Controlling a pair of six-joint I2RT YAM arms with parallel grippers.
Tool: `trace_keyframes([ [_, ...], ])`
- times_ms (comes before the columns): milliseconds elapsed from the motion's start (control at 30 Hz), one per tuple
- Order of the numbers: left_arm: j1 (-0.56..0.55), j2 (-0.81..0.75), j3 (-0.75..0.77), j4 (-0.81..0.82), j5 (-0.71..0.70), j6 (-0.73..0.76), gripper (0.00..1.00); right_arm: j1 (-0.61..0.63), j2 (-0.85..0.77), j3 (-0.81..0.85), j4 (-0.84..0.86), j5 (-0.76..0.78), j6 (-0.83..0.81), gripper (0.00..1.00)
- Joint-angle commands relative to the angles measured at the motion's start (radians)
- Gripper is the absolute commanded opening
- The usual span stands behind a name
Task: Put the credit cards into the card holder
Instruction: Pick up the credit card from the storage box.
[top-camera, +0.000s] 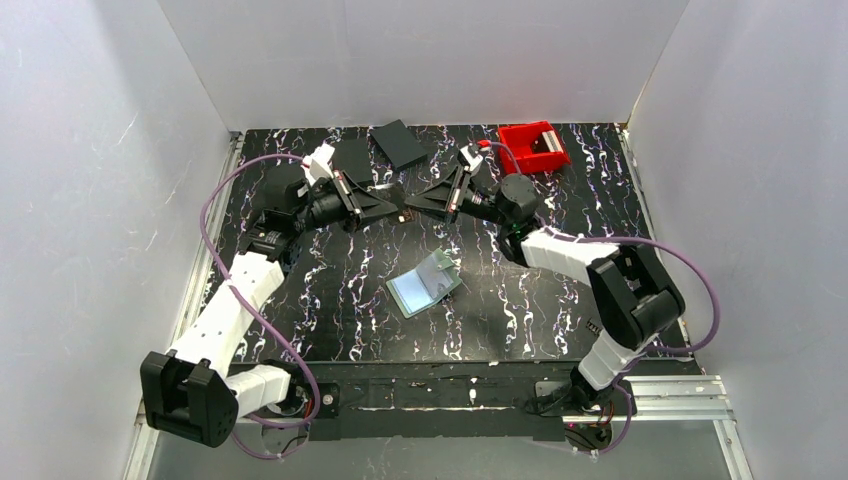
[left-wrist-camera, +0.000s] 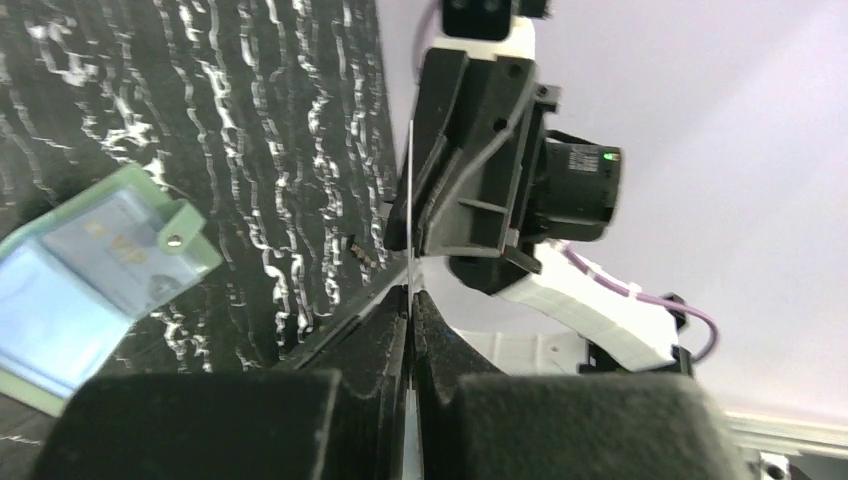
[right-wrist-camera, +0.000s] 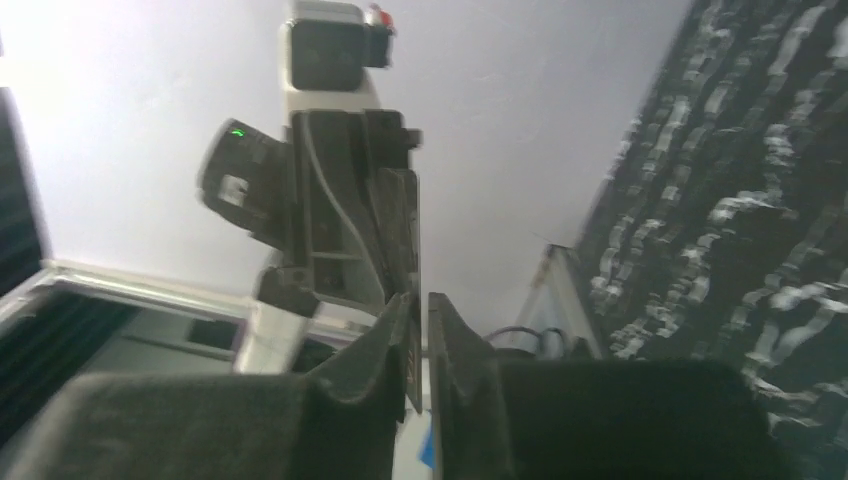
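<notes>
Top view, meeting point: your left fingers (top-camera: 388, 207) and right fingers (top-camera: 430, 200) come tip to tip above the far middle of the table (top-camera: 300, 300). The credit card (top-camera: 408, 214) shows its broad dark face between them.
Top view, card holder: the card holder (top-camera: 425, 283) lies open and flat on the table, nearer you than the fingers and apart from them. Its long axis runs diagonally from near-left to far-right.
Top view, far right: a red bin (top-camera: 533, 146) sits well away from both.
Left wrist, card: you see it edge-on as a thin pale line (left-wrist-camera: 410, 180), its long axis running straight from your left fingers (left-wrist-camera: 365, 345) to the right ones (left-wrist-camera: 455, 190).
Left wrist, left fingers: closed flat on the card's near end.
Left wrist, holder: it lies at the left (left-wrist-camera: 60, 300), pale bluish pockets facing up, with its snap tab (left-wrist-camera: 178, 238) pointing toward the fingers.
Right wrist, right fingers: they straddle the card's other end (right-wrist-camera: 385, 335) with a narrow slit left beside it, and you cannot tell whether they clamp it.
</notes>
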Motion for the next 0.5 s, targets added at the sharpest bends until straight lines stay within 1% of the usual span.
trace_keyframes([
  [0, 0.004, -0.005, 0.017, -0.084, -0.044, 0.106, 0.00, 0.000, -0.126, 0.040, -0.496, 0.008, -0.420, 0.32],
  [67, 0.005, -0.002, 0.012, -0.160, -0.065, 0.156, 0.00, -0.009, -0.175, 0.113, -0.831, 0.099, -0.668, 0.51],
  [100, 0.002, 0.001, -0.005, -0.203, -0.083, 0.176, 0.00, -0.019, -0.191, 0.148, -1.032, 0.172, -0.835, 0.64],
  [133, 0.001, 0.004, -0.033, -0.207, -0.088, 0.173, 0.00, -0.022, -0.194, 0.167, -1.139, 0.199, -0.933, 0.72],
  [167, -0.018, 0.002, -0.095, -0.208, -0.103, 0.163, 0.00, -0.021, -0.186, 0.191, -1.284, 0.238, -1.084, 0.74],
  [200, -0.061, -0.015, -0.136, -0.207, -0.156, 0.162, 0.00, -0.003, -0.196, 0.167, -1.296, 0.259, -1.161, 0.75],
  [233, -0.100, -0.029, -0.171, -0.204, -0.199, 0.157, 0.00, 0.013, -0.199, 0.150, -1.286, 0.270, -1.191, 0.76],
  [267, -0.141, -0.036, -0.206, -0.187, -0.236, 0.136, 0.00, 0.033, -0.188, 0.143, -1.280, 0.264, -1.221, 0.76],
  [300, -0.179, -0.039, -0.245, -0.146, -0.261, 0.105, 0.00, 0.051, -0.158, 0.153, -1.284, 0.262, -1.243, 0.73],
  [367, -0.220, -0.020, -0.313, -0.065, -0.280, 0.053, 0.00, 0.063, -0.091, 0.164, -1.286, 0.252, -1.248, 0.51],
  [467, -0.238, 0.043, -0.376, 0.025, -0.266, 0.027, 0.00, 0.064, -0.052, 0.153, -1.275, 0.296, -1.280, 0.36],
])
